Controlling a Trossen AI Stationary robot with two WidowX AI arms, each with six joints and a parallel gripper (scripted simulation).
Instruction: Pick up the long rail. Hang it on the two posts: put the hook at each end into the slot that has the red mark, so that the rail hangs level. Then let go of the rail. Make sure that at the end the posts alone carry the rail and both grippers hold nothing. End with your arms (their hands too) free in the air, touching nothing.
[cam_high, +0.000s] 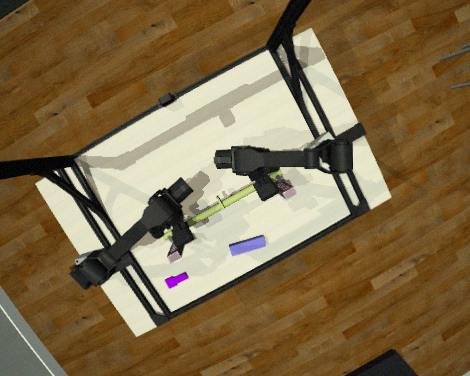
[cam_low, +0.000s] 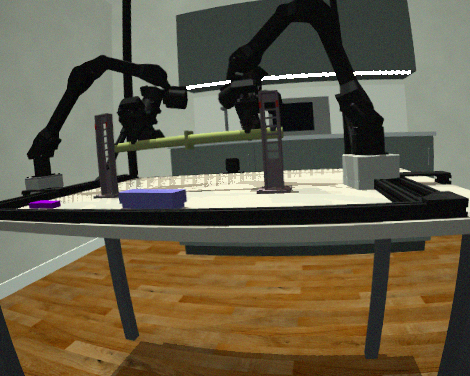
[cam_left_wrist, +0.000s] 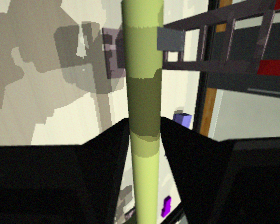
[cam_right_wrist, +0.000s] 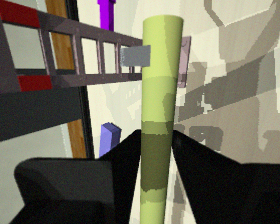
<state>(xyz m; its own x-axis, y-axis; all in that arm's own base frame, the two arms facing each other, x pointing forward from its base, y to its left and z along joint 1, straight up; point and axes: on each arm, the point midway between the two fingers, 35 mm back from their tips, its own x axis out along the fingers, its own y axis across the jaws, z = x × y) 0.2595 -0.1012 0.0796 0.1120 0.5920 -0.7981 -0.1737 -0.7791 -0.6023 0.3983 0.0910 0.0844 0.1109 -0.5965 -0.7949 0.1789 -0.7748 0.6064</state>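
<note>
Rail (cam_high: 232, 200) (cam_low: 205, 138) (cam_left_wrist: 143, 100) (cam_right_wrist: 160, 100) in both claws (cam_high: 175, 239) (cam_high: 270, 192) (cam_low: 134, 142) (cam_low: 248, 131) (cam_left_wrist: 145, 122) (cam_right_wrist: 156, 134), hook seating unclear behind posts (cam_high: 174, 255) (cam_high: 286, 190) (cam_low: 105, 155) (cam_low: 272, 145) (cam_left_wrist: 215, 65) (cam_right_wrist: 75, 80)

No text, label, brand name, number or written sign can be read on anything in view. The only marks that show are plain red patches, without lettering, on the two tall, dark mauve, ladder-like posts (cam_low: 102, 165) (cam_low: 273, 175) (cam_left_wrist: 200, 65) (cam_right_wrist: 65, 75).
</note>
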